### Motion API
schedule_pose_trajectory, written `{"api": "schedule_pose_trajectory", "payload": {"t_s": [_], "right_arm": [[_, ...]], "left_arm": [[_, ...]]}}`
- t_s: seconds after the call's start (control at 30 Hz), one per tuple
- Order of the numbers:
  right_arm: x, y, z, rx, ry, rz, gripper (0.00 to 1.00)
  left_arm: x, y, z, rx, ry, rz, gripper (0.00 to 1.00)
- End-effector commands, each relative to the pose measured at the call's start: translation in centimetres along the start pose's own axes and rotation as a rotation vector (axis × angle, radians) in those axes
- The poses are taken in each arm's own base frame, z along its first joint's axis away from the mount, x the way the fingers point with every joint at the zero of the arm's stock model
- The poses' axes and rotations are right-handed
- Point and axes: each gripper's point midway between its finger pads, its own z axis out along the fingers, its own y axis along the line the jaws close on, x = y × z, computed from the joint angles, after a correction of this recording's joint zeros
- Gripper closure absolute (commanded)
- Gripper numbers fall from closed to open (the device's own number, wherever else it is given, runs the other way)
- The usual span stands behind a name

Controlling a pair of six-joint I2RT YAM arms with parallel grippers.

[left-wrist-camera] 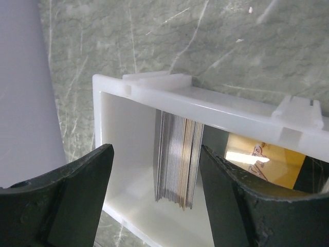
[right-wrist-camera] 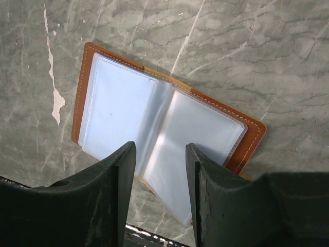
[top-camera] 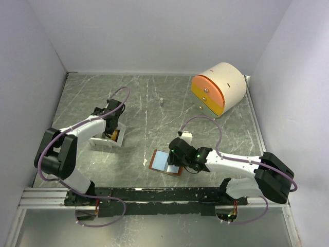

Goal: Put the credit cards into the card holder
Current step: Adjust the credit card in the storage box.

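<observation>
Nearest, the right hand [right-wrist-camera: 158, 159] hung released above the card holder [right-wrist-camera: 118, 108], which lay open on the desk [right-wrist-camera: 257, 51], pale pockets up. Farther off, the left hand [left-wrist-camera: 155, 159] stood released, its fingers either side of the credit cards [left-wrist-camera: 177, 159] stacked on edge in a white tray [left-wrist-camera: 169, 95].

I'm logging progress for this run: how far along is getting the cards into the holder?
Done: the card holder lies open on the table, and its visible pockets show no card. In hand: the left gripper, open, straddles the upright stack of credit cards in the white tray, gripping none; the right gripper hangs open over the holder. Remaining: picking and inserting every card.
</observation>
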Motion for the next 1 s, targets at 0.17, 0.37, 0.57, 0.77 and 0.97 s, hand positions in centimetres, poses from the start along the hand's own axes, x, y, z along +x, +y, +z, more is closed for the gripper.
{"api": "schedule_pose_trajectory", "payload": {"t_s": [0.17, 0.37, 0.57, 0.77, 0.97], "right_arm": [[-0.3, -0.2, 0.2, 0.008, -0.021, 0.007, 0.56], [-0.2, -0.3, 0.0, 0.006, -0.022, 0.008, 0.56], [-0.4, -0.4, -0.2, 0.008, -0.03, 0.01, 0.56], [-0.7, -0.5, -0.5, 0.007, -0.043, 0.011, 0.56], [-1.0, -0.5, -0.7, 0.004, -0.055, 0.017, 0.56]], "left_arm": [[-1.0, 2.7, -0.7, -0.129, -0.025, 0.0, 0.17], [-0.9, 2.9, -0.5, -0.145, -0.026, 0.004, 0.14], [-0.4, 2.8, 0.2, -0.094, -0.005, -0.026, 0.11], [0.3, 2.8, 1.5, -0.012, 0.039, -0.077, 0.1], [0.2, 3.3, 2.0, 0.058, 0.053, -0.12, 0.1]]}}
